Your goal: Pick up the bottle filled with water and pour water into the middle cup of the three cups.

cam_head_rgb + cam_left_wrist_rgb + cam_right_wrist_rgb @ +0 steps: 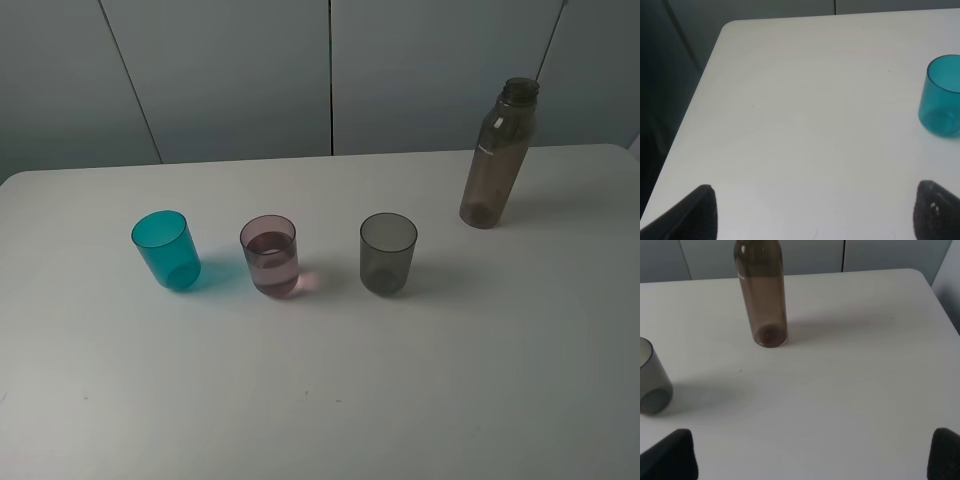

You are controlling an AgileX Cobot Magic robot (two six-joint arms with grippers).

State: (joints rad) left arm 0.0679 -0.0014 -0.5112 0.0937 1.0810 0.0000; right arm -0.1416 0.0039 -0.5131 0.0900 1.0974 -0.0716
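Observation:
The smoky brown bottle (497,155) stands upright at the back right of the white table (330,400); it also shows in the right wrist view (762,295). Three cups stand in a row: teal (165,249), pale pink middle cup (270,255) holding some water, and smoky grey (388,253). My left gripper (815,212) is open and empty, with the teal cup (941,96) ahead of it to one side. My right gripper (812,455) is open and empty, well short of the bottle; the grey cup (651,377) is at the view's edge. Neither gripper shows in the exterior view.
The table's left edge and rounded corner (725,30) show in the left wrist view, its right corner (922,277) in the right wrist view. Grey wall panels (330,70) stand behind the table.

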